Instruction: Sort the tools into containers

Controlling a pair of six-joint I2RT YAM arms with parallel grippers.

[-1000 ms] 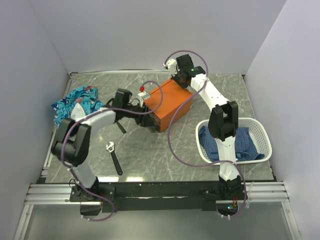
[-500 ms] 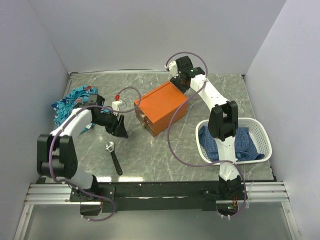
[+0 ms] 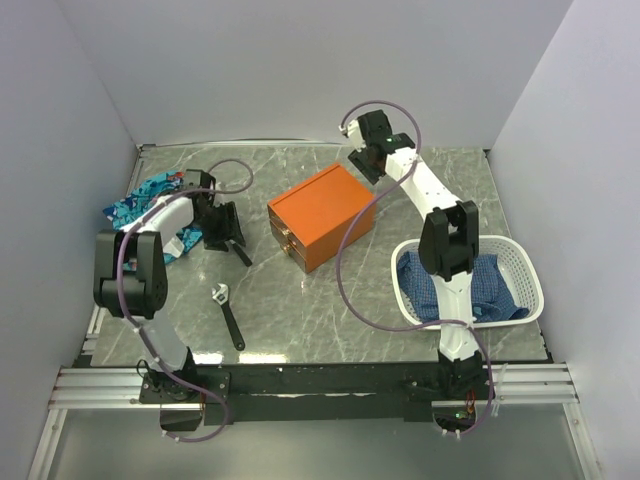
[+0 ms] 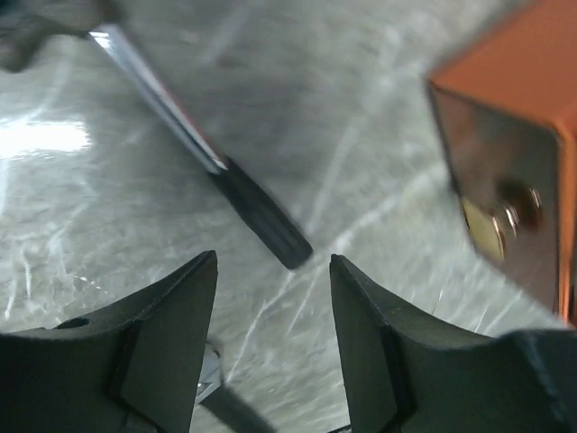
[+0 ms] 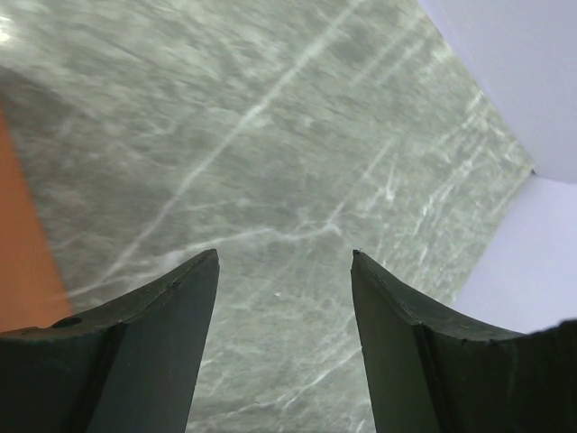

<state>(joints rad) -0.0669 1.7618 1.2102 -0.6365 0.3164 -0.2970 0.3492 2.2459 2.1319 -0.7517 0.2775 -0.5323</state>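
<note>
The orange box (image 3: 322,217) lies at an angle mid-table, its latched end (image 4: 505,207) at the right of the left wrist view. A black-handled tool with a silver shaft (image 4: 216,171) lies on the marble just ahead of my left gripper (image 4: 273,262), which is open and empty. From above, the left gripper (image 3: 226,236) hangs over this tool, whose handle end (image 3: 243,257) sticks out. A black-handled wrench (image 3: 228,315) lies nearer the front. My right gripper (image 3: 363,160) is open and empty behind the box's far corner, bare marble between its fingers (image 5: 284,257).
A blue patterned cloth (image 3: 148,205) is bunched at the left edge, beside the left arm. A white basket (image 3: 520,265) holding blue cloth stands at the right. The box's orange edge (image 5: 18,253) shows at the left of the right wrist view. White walls enclose the table.
My left gripper pulled away from the box's end, leftward to above the black-handled tool. My right gripper opened and drew back from the box. The box shifted slightly left.
</note>
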